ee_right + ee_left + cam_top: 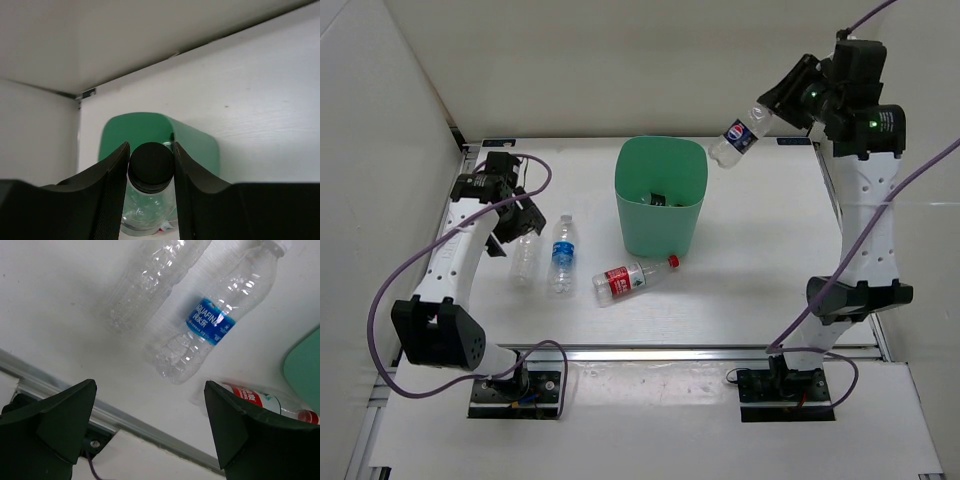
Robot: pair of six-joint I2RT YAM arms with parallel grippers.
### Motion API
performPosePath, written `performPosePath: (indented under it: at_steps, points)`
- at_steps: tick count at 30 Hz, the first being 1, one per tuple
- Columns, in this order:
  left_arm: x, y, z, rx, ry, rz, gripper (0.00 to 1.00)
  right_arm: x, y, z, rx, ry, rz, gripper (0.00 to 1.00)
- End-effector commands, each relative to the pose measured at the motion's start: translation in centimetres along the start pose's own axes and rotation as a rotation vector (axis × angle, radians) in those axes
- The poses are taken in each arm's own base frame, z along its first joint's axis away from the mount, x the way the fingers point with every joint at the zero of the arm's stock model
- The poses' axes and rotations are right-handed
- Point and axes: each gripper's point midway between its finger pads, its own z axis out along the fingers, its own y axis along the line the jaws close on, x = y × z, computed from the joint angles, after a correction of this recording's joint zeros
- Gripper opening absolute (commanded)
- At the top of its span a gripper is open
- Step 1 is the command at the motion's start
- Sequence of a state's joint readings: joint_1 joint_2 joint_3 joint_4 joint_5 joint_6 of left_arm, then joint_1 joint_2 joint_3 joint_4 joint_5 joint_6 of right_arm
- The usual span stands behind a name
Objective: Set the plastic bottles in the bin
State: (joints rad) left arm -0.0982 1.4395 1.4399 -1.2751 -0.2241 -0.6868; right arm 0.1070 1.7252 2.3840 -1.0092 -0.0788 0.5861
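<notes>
The green bin (660, 200) stands upright mid-table and shows in the right wrist view (195, 142). My right gripper (772, 108) is shut on a dark-labelled, black-capped bottle (738, 137), held in the air just right of the bin's rim; its cap (151, 167) sits between the fingers. On the table lie an unlabelled bottle (524, 255), a blue-labelled bottle (562, 254) and a red-labelled, red-capped bottle (632, 280). My left gripper (512, 228) is open and empty above the unlabelled bottle (150, 282); the blue-labelled one (212, 320) lies beside it.
Something small and dark lies inside the bin (656, 198). White walls close in the table at the back and left. A metal rail (660, 352) runs along the near edge.
</notes>
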Motion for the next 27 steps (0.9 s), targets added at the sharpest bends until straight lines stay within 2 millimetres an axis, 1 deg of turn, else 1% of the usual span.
performPosePath:
  at_steps: [1, 2, 3, 4, 5, 6, 7, 8, 9, 10, 11, 12, 13, 14, 15, 16, 17, 18, 19, 20, 21, 22, 23, 24, 25, 26, 27]
  points:
    - [-0.6, -0.4, -0.6, 0.069, -0.071, -0.041, 1.00, 3.5, 4.7, 3.9, -0.185, 0.141, -0.007, 0.15]
    - [-0.5, -0.7, -0.1, 0.082, -0.071, -0.042, 1.00, 4.7, 5.5, 4.4, -0.208, 0.174, -0.027, 0.17]
    - [0.0, -1.1, 0.2, 0.111, -0.061, -0.033, 1.00, 5.8, 6.6, 4.8, -0.240, 0.196, -0.058, 0.21]
    - [-0.1, -1.4, 0.4, 0.125, -0.063, -0.035, 1.00, 7.6, 8.4, 5.0, -0.272, 0.219, -0.125, 0.25]
    - [-0.3, -1.7, 0.4, 0.143, -0.071, -0.028, 1.00, 9.1, 8.7, 6.1, -0.270, 0.247, -0.156, 0.31]
    - [-0.3, -2.2, 0.6, 0.162, -0.071, -0.029, 1.00, 10.1, 9.0, 6.6, -0.272, 0.263, -0.187, 0.51]
    - [-0.5, -2.3, 0.6, 0.168, -0.078, -0.031, 1.00, 10.9, 9.2, 7.0, -0.272, 0.284, -0.191, 0.63]
    - [-0.5, -2.3, 0.6, 0.168, -0.079, -0.019, 1.00, 10.8, 9.1, 6.9, -0.263, 0.280, -0.191, 0.78]
    - [-0.5, -2.6, 0.9, 0.173, -0.073, -0.004, 1.00, 10.7, 9.2, 6.6, -0.263, 0.280, -0.191, 1.00]
    - [-0.9, -2.9, 1.2, 0.174, -0.075, 0.005, 1.00, 9.8, 8.7, 6.4, -0.246, 0.251, -0.198, 1.00]
    - [-0.7, -3.2, 1.4, 0.178, -0.076, 0.040, 1.00, 8.5, 9.0, 4.8, -0.247, 0.205, -0.202, 1.00]
    - [-0.7, -4.0, 1.4, 0.199, -0.075, 0.066, 1.00, 7.3, 7.8, 4.6, -0.209, 0.169, -0.207, 1.00]
    - [-0.6, -4.4, 1.9, 0.196, -0.067, 0.088, 1.00, 6.6, 7.7, 4.1, -0.208, 0.152, -0.204, 1.00]
    - [-0.7, -5.3, 2.1, 0.225, -0.073, 0.110, 1.00, 5.8, 7.5, 3.0, -0.208, 0.131, -0.200, 1.00]
    - [-0.3, -6.1, 2.3, 0.245, -0.063, 0.146, 1.00, 5.4, 6.9, 2.8, -0.201, 0.126, -0.192, 1.00]
    - [0.1, -6.3, 2.9, 0.250, -0.043, 0.150, 1.00, 5.4, 6.8, 2.4, -0.201, 0.126, -0.192, 1.00]
    - [0.9, -6.7, 3.9, 0.239, -0.018, 0.170, 1.00, 5.6, 6.3, 2.4, -0.200, 0.140, -0.185, 1.00]
    - [0.9, -6.9, 4.4, 0.239, -0.019, 0.180, 1.00, 5.8, 6.2, 1.9, -0.196, 0.147, -0.185, 1.00]
    - [1.4, -7.2, 4.8, 0.241, -0.011, 0.195, 1.00, 5.7, 6.1, 1.4, -0.206, 0.149, -0.181, 1.00]
    - [2.0, -7.5, 5.6, 0.235, 0.004, 0.222, 1.00, 6.5, 5.5, 1.9, -0.203, 0.184, -0.173, 1.00]
    - [2.3, -7.4, 6.2, 0.227, 0.013, 0.239, 1.00, 6.9, 5.9, 1.3, -0.233, 0.203, -0.171, 1.00]
    - [2.4, -8.1, 6.5, 0.238, 0.007, 0.250, 1.00, 7.2, 6.4, 1.1, -0.263, 0.222, -0.170, 1.00]
    - [2.7, -8.3, 7.4, 0.219, 0.016, 0.274, 1.00, 7.9, 6.7, 0.4, -0.294, 0.255, -0.166, 1.00]
    - [2.8, -8.1, 8.0, 0.198, 0.023, 0.277, 1.00, 8.2, 6.9, 0.2, -0.306, 0.273, -0.163, 1.00]
    - [3.2, -8.2, 8.6, 0.182, 0.033, 0.289, 1.00, 8.6, 6.8, -0.5, -0.312, 0.292, -0.168, 1.00]
    - [3.4, -8.1, 9.8, 0.154, 0.045, 0.303, 1.00, 8.8, 6.6, -0.5, -0.308, 0.298, -0.177, 1.00]
    - [3.6, -8.0, 10.3, 0.144, 0.057, 0.306, 1.00, 8.8, 6.8, -1.1, -0.319, 0.298, -0.178, 1.00]
